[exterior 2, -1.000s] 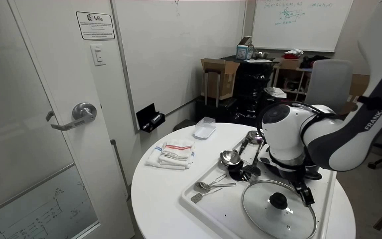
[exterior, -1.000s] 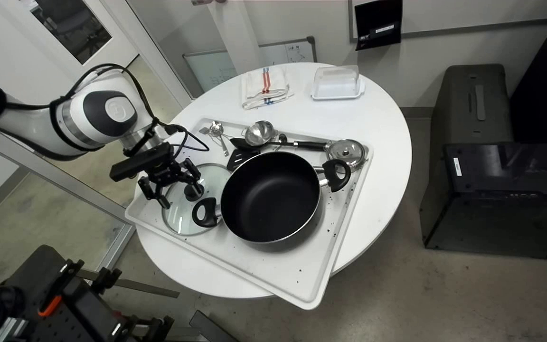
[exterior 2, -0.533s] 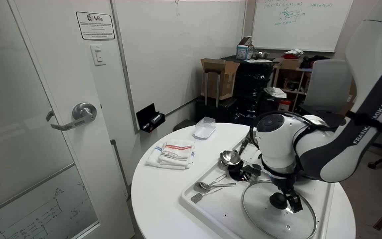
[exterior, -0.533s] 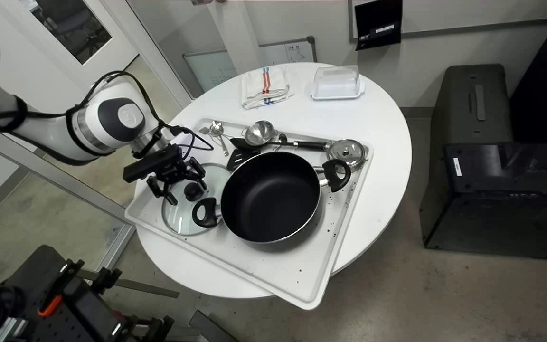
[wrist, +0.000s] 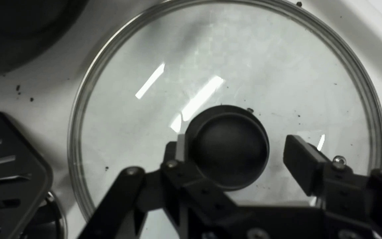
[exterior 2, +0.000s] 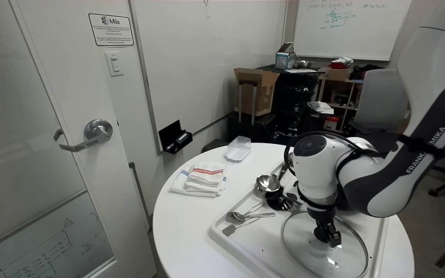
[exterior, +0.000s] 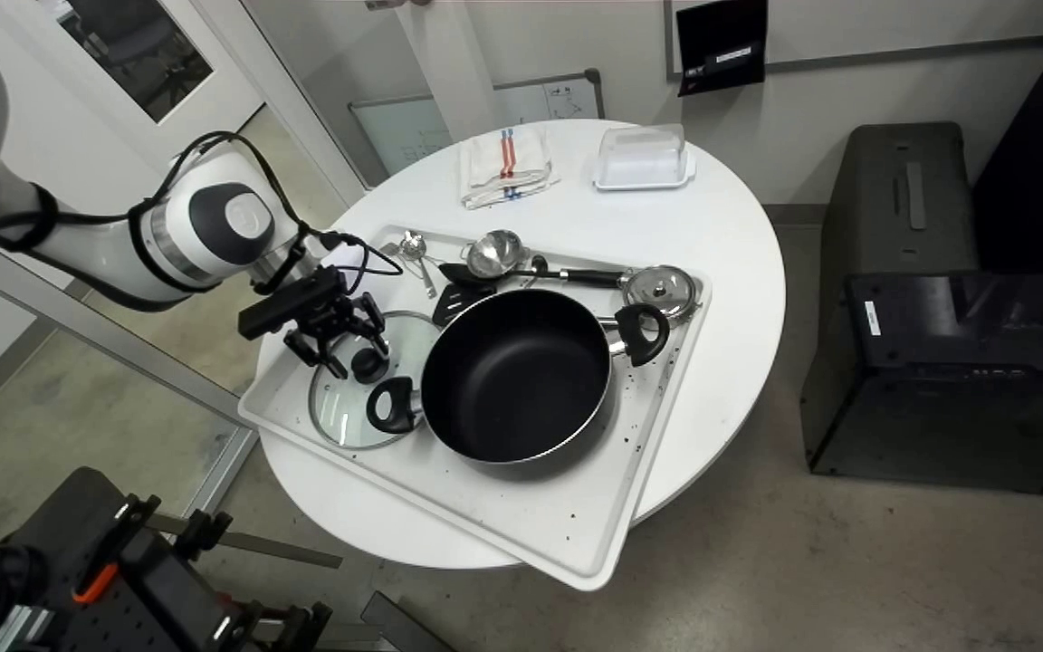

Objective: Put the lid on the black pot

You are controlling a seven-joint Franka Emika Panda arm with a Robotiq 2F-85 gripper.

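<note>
The round glass lid (exterior: 340, 417) with its dark knob (exterior: 369, 366) lies flat on the tray, beside the black pot (exterior: 517, 376). One pot handle overhangs the lid's edge. The lid also shows in an exterior view (exterior 2: 303, 247), where the arm mostly hides the pot. In the wrist view the lid (wrist: 277, 66) fills the middle and part of the pot (wrist: 22, 30) is at top left. My gripper (wrist: 239, 147) is open, with the knob (wrist: 230, 149) between its fingers. The knob is close to the left finger, with a gap to the right finger. I cannot tell whether the left finger touches it.
The white tray (exterior: 521, 516) on the round table (exterior: 739, 244) also holds a black slotted spatula (exterior: 460, 301), a metal strainer (exterior: 496, 254), small silver utensils (exterior: 417, 258) and a small lidded silver item (exterior: 660, 290). Folded towels (exterior: 508, 167) and a clear-covered dish (exterior: 641, 158) are on the table.
My gripper has moved over the lid to the knob: rightward in an exterior view, left and down in an exterior view. The fingers have started to close. The lid and pot have not moved.
</note>
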